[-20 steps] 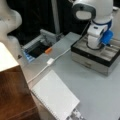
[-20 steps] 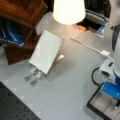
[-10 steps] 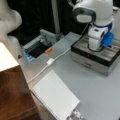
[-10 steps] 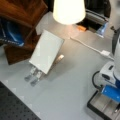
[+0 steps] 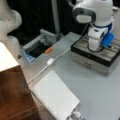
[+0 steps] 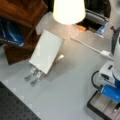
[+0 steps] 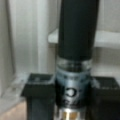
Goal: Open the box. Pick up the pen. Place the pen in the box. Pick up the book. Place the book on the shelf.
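1. Gripper [image 7: 72,100] down over the open box [image 5: 100,56] at a front view's right, low inside it among the pale compartments.
2. Jaws pinching the pen [image 7: 75,50]: in the wrist view, black barrel upright in the middle with a silvery band lower down, a dark finger [image 7: 38,95] pressed against it on each side.
3. Behind the pen in the wrist view, pale dividers of the box interior.
4. Box seen also in a front view [image 6: 102,106] at the bottom right corner, dark rim and grey inside, with the arm's blue and white parts above it.
5. Book [image 5: 56,97] flat on the table [image 5: 100,87] near a front view's bottom, white, spiral binding along its lower-left long edge, well apart from the box.
6. Same book [image 6: 46,51] left of centre in a front view, just beside the brown shelf [image 6: 20,17].
7. Shelf [image 5: 13,92] at a front view's left, brown wood with a pale top, nothing of the task resting on it.
8. Grey tray [image 5: 40,46] with a dark inside at a front view's upper left, an orange item [image 5: 48,50] on its near edge.
9. White cable [image 5: 50,62] running across the table between tray and box.
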### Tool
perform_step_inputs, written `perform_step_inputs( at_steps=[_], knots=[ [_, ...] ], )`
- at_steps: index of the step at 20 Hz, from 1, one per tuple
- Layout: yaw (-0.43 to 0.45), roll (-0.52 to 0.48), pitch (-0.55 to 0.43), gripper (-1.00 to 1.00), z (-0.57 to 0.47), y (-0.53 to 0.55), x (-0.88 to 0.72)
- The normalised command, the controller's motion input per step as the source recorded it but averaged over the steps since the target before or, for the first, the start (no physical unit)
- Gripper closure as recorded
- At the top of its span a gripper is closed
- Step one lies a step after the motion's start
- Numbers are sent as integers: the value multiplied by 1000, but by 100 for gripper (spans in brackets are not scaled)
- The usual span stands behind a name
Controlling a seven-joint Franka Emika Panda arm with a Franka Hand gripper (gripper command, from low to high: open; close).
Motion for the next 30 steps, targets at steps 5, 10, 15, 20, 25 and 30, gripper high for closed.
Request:
perform_step_inputs(
  at_steps=[5, 10, 15, 20, 25, 30],
  knots=[
    [91, -195, -77, -100, -46, -145, -109],
    [97, -190, -90, -100, -53, -144, -104],
    [83, -185, -94, -100, -28, -126, -72],
    [87, -185, -74, -100, -12, -90, -24],
    [106, -176, -29, -100, 76, -107, -25],
    [147, -133, 3, -100, 237, -250, -21]
  ],
)
